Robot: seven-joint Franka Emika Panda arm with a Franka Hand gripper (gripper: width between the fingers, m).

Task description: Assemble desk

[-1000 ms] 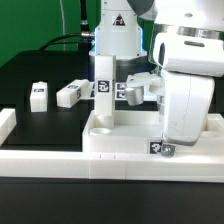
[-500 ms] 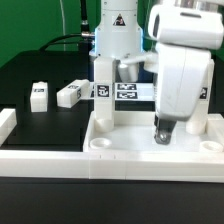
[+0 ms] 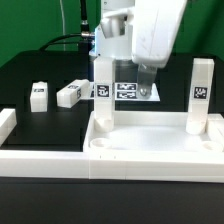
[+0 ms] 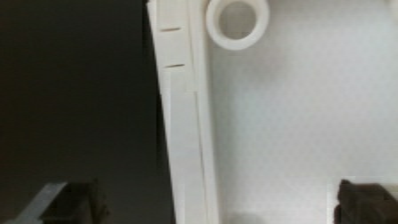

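Note:
The white desk tabletop [image 3: 150, 138] lies upside-up as a tray with a raised rim. Two white legs stand upright in its far corners, one [image 3: 102, 92] on the exterior view's left and one [image 3: 200, 95] on its right, each with a tag. My gripper [image 3: 147, 88] hangs open and holds nothing above the tray between the two legs, apart from both. In the wrist view the tabletop's rim [image 4: 178, 120] and a round corner socket [image 4: 237, 22] lie below my open gripper [image 4: 214, 203], with dark fingertips [image 4: 64, 200] at each side.
Two loose white legs [image 3: 38, 95] [image 3: 68, 95] lie on the black table at the exterior view's left. The marker board [image 3: 127, 92] lies behind the tray. A long white border rail [image 3: 60, 162] runs along the front, with its end [image 3: 6, 122] at the left.
My gripper has opened and the right leg stands alone. The gripper has risen and moved toward the exterior view's left.

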